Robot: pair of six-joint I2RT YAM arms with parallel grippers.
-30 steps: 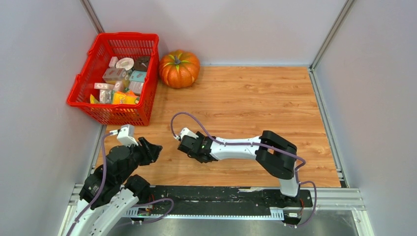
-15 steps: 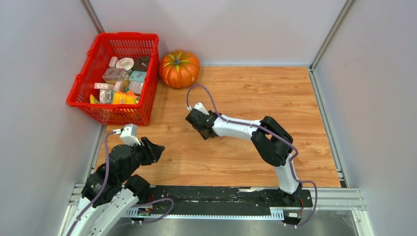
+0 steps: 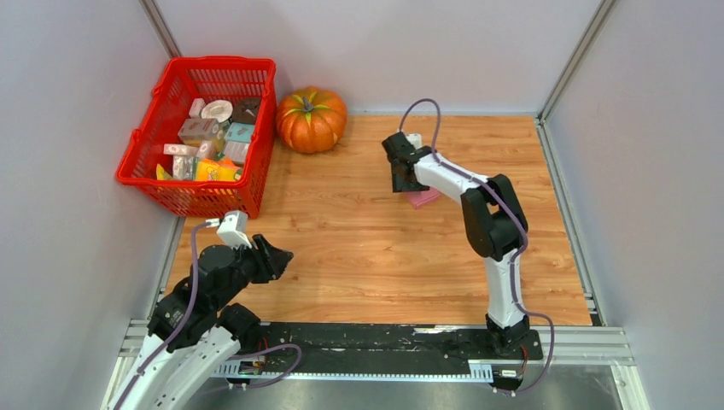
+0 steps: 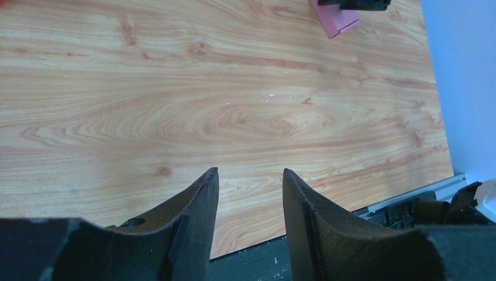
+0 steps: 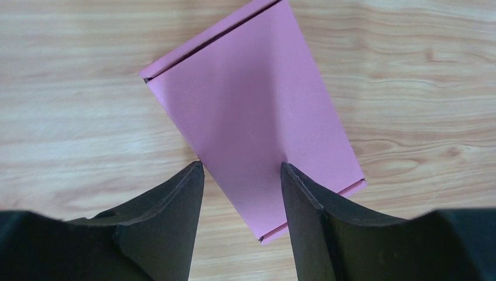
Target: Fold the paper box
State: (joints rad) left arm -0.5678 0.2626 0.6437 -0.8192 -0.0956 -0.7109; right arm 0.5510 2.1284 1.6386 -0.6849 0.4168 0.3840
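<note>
the paper box [image 5: 257, 117] is lying flat on the far part of the desk [image 3: 359, 231], looking already closed into a pink rectangle. the right arm's jaws are on it, moving it along. the left arm's jaws are standing open and empty, well apart. probably little is remaining.

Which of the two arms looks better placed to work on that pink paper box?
Right. The right pincer is on the paper box, moving it along; the left pincer is far from it.
</note>
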